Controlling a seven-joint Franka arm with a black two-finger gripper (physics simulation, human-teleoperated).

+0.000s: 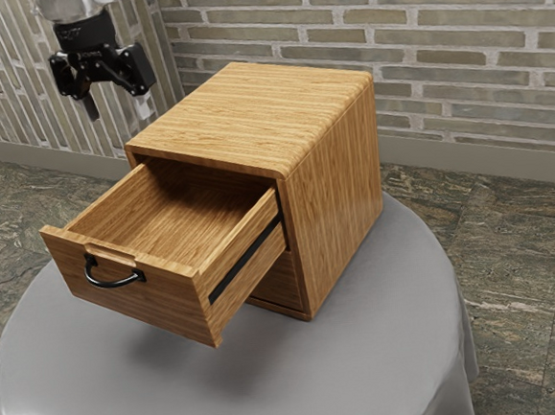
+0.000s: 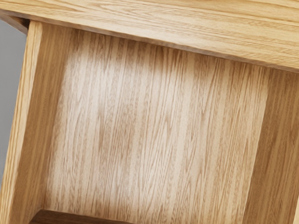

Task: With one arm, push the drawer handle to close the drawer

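Drawer [image 1: 174, 299], one, pulled well out of its cabinet [image 1: 251, 109]; approach stage, push not begun.
Handle [image 1: 112, 283]: black, curved, on the drawer's outer face, above the tabletop [image 1: 368, 373], untouched. Pincer [image 1: 117, 108]: fingers spread, nothing between them, raised over the drawer. Next move, as judged: travel out past the front, lower to handle height, then press toward the cabinet.

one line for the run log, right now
upper drawer: pulled out of wooden cabinet | black handle: untouched | gripper: raised, jaws apart, holding nothing | status: drawer not yet closed
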